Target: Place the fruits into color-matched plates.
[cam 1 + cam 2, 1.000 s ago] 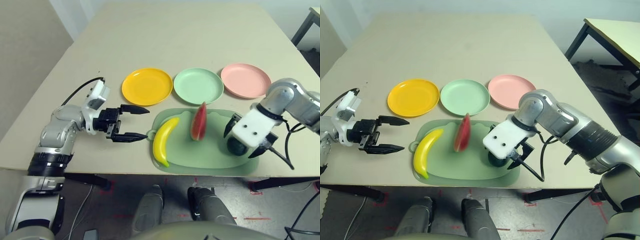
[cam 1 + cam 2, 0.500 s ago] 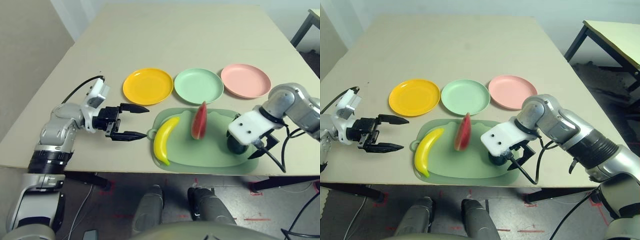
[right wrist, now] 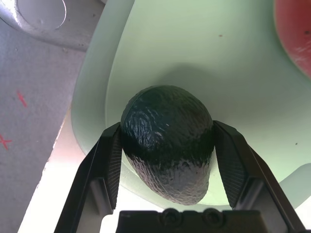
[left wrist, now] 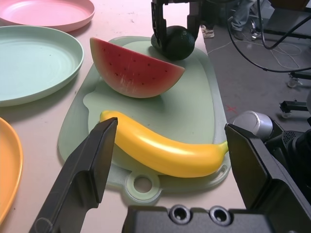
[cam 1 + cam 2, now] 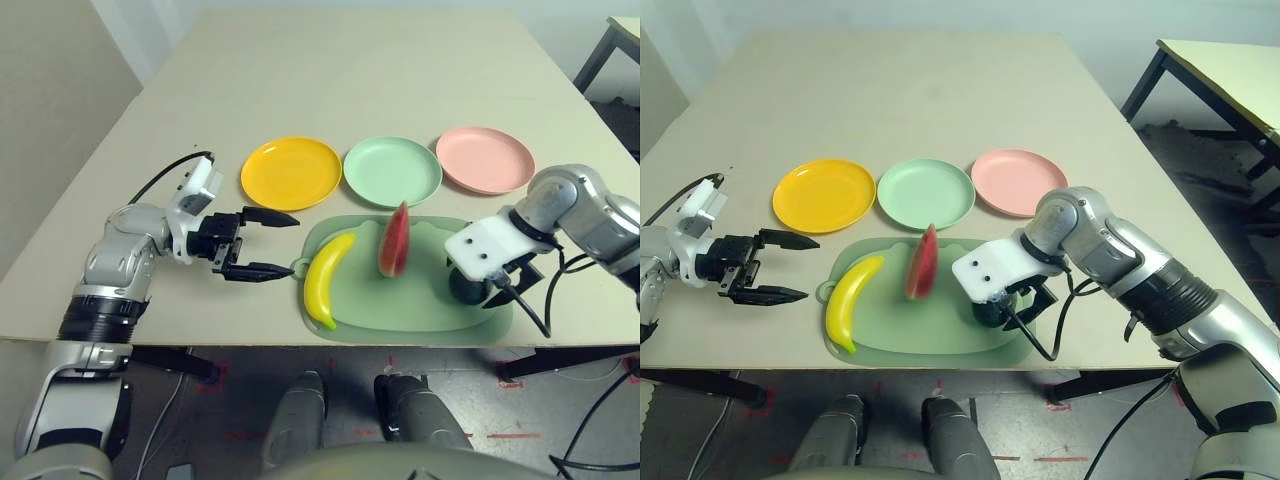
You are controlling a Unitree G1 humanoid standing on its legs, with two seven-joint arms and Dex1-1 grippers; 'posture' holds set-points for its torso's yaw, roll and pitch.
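Bench (image 5: 350, 80): pale tan top, carrying the whole set-up.
Mat (image 5: 420, 305): light green, at the near edge of the bench, ring tab pointing toward the left pincer.
Plates: three in a row just behind the mat, yellow plate (image 5: 292, 172) on the left, green plate (image 5: 392, 171) in the middle, pink plate (image 5: 485, 159) on the right, all bare.
Right pincer (image 3: 167, 145): pointing steeply down over the mat's right end, its two black fingers pressed against both sides of the avocado, gripping it.
Left pincer (image 5: 275, 243): released, fingers spread wide, hovering above the bench just left of the ring tab, aimed across at the mat.
Banana (image 5: 327, 278): yellow, lying on the left part of the mat, nearest the left pincer.
Watermelon (image 5: 394, 240): red wedge standing on its rind at the mat's middle, close to the green plate.
Avocado (image 3: 167, 141): dark green, on the mat's right end, between the right pincer's fingers.
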